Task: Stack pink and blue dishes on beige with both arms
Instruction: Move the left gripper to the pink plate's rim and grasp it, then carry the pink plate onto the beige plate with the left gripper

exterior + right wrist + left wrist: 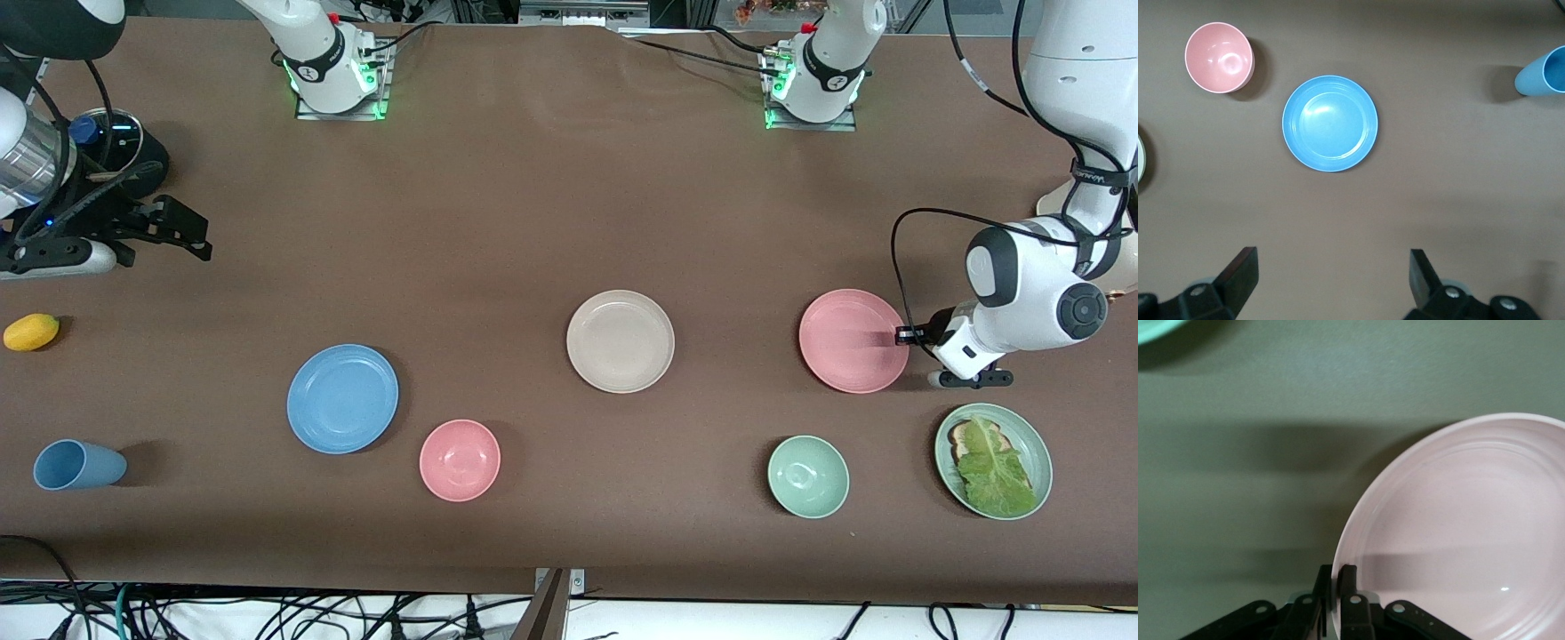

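While clamped: pink plate (1458, 533) in left tool (1335, 587)

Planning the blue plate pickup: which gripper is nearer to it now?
Right. The right gripper hangs open toward its own end of the table, the blue plate in its view. The left gripper grips the pink plate rim.

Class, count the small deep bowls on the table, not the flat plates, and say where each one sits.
2. A pink bowl sits beside the blue plate, nearer the front camera. A green bowl sits beside the green plate of food, on the side toward the right arm's end. None appear hidden.
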{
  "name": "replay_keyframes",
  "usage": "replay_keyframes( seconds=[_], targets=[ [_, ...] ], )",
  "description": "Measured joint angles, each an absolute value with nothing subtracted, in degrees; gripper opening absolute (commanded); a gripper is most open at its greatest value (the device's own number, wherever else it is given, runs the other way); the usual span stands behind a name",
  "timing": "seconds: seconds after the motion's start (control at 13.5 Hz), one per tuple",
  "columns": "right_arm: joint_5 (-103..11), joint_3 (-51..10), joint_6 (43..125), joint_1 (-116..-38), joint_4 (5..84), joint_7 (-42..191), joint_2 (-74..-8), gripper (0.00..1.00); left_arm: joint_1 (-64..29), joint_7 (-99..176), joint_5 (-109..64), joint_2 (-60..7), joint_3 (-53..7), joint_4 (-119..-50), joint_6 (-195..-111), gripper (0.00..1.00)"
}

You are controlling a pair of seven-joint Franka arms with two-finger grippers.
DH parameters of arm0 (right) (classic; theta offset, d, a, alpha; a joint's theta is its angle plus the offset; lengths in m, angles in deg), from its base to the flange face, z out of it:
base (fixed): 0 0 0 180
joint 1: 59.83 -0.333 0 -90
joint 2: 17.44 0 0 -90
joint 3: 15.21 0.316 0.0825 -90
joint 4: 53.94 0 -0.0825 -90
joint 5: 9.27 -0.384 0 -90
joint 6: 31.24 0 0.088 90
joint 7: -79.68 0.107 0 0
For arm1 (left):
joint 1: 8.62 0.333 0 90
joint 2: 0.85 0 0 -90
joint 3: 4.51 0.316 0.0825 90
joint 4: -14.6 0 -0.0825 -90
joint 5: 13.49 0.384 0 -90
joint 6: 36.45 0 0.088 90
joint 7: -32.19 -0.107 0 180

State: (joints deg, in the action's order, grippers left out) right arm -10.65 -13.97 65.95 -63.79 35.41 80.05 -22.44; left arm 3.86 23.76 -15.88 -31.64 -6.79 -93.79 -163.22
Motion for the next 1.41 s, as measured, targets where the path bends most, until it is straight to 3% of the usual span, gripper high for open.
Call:
replay_keyframes(
  seconds=[0.37,0.59,0.89,1.41],
  targets=[
    [-10.6,-14.0,66.0,-63.8,35.4,80.1,-22.4,1.0,3.5,31.2,-18.3,-27.5,-10.3,-85.6,-146.7,0.0],
    [-10.6,-14.0,66.0,-63.8,35.4,80.1,-22.5,1.0,3.4,38.9,-22.7,-26.6,-14.3,-81.4,-141.8,0.0],
    [-10.7,-14.0,66.0,-63.8,35.5,80.1,-22.5,1.0,1.3,53.4,-23.8,-27.3,-23.0,-79.9,-141.9,0.0],
    [-10.6,-14.2,66.9,-63.7,35.5,80.1,-22.7,1.0,-13.1,66.4,-26.3,-35.1,-23.4,-79.7,-154.4,0.0]
  ],
)
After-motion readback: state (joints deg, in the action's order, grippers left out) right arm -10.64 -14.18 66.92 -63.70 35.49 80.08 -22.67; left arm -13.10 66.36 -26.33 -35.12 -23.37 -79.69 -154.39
